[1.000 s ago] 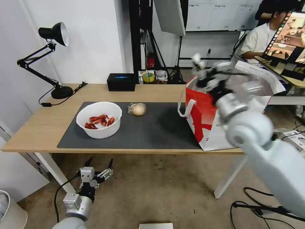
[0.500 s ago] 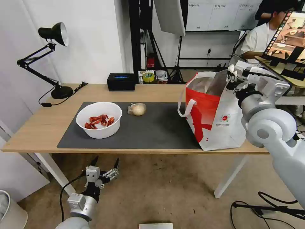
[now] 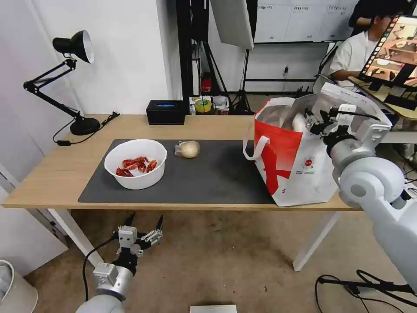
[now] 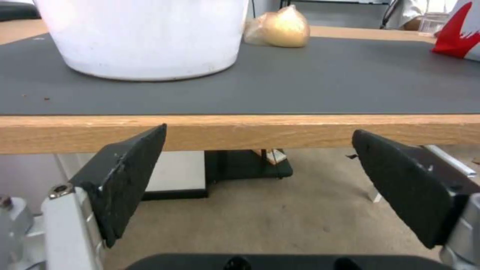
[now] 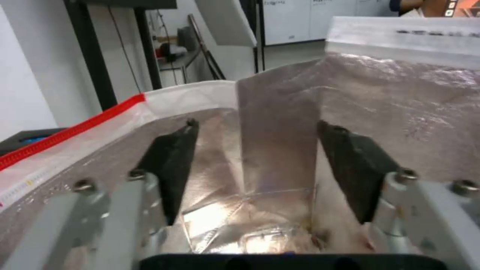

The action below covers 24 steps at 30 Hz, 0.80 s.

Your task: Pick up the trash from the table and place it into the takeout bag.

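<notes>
Left gripper (image 3: 144, 222) hangs below the front edge of the long light-wood table (image 3: 52, 182), its black fingers (image 4: 127, 176) spread wide with nothing between them. Just above and beyond it, on the dark grey rectangular mat (image 3: 208, 178), sits the round white bowl (image 3: 136, 169), smooth-walled, with red crayfish shells (image 3: 135, 165) heaped in its bottom. Beyond the bowl and to its right lies the pale rounded bun in a clear crinkled bag (image 3: 187, 149); which way its long axis runs I cannot tell.

Further right stands the large white takeout bag with a red panel (image 3: 299, 163), upright at the mat's right end, mouth open upward, white loop handle (image 3: 254, 145) hanging on its left face, small round logo on its front.

Right gripper (image 3: 313, 120) is held over the bag's mouth, pointing roughly level across it. Its black fingers (image 5: 170, 161) are parted and empty. Below them: crinkled silver foil lining (image 5: 280, 142), with something clear and glossy at the bottom, not identifiable.
</notes>
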Tool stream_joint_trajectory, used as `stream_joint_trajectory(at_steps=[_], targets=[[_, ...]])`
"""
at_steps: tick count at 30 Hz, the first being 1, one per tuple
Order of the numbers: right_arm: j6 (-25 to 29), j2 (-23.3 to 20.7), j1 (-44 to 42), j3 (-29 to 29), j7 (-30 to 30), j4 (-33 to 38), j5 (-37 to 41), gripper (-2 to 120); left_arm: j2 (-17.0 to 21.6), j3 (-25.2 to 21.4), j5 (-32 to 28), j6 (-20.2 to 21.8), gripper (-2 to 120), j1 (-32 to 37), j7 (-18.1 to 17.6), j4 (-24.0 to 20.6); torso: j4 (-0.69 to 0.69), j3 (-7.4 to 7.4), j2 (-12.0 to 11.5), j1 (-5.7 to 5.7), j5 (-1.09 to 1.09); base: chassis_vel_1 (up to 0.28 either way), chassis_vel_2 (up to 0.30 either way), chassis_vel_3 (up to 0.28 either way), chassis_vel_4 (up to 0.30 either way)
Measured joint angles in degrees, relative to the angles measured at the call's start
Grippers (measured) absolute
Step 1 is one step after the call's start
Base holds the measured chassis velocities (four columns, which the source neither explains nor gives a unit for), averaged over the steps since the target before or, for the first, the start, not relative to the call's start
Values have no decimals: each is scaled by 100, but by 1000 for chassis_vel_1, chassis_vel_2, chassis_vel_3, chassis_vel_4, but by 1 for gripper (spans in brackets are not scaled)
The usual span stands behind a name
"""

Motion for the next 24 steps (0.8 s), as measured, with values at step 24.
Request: stream_joint_trajectory(at_steps=[24], targets=[[1136, -31, -665, 150, -2066, 998, 439, 100, -306, -30, 105, -6, 100, -142, -12, 126, 0, 0, 0, 0, 0, 0, 0, 0, 0]])
